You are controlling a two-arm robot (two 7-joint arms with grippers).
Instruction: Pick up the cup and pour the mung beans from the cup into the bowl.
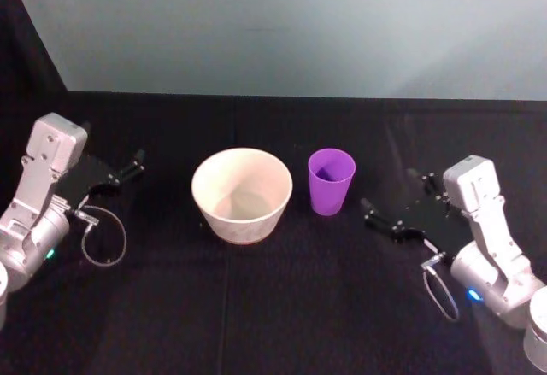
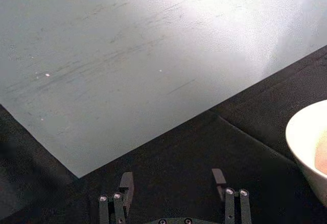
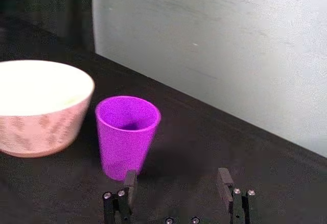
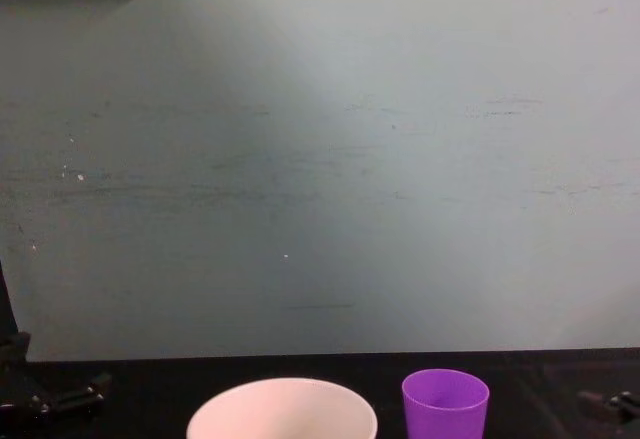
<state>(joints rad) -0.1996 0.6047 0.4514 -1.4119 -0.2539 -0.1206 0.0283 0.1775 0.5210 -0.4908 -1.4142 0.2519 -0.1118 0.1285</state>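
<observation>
The purple cup [image 1: 331, 181] stands upright on the black table, just right of the pale bowl [image 1: 242, 196]. No mung beans can be made out in either one. My right gripper [image 1: 389, 192] is moving low to the right of the cup, open and a short way from it. In the right wrist view its fingers [image 3: 130, 182] point at the cup [image 3: 125, 134], with the bowl [image 3: 41, 106] beyond. My left gripper [image 1: 132, 164] is open, well left of the bowl. The left wrist view shows its open fingers [image 2: 126, 184] and the bowl's rim [image 2: 306, 132]. The chest view has the cup [image 4: 445, 404] and bowl [image 4: 282, 411] at its lower edge.
A pale grey-green wall [image 1: 282, 25] closes off the back of the black table [image 1: 282, 298]. A cable loop [image 1: 104, 237] hangs by the left arm and another [image 1: 440, 294] by the right arm.
</observation>
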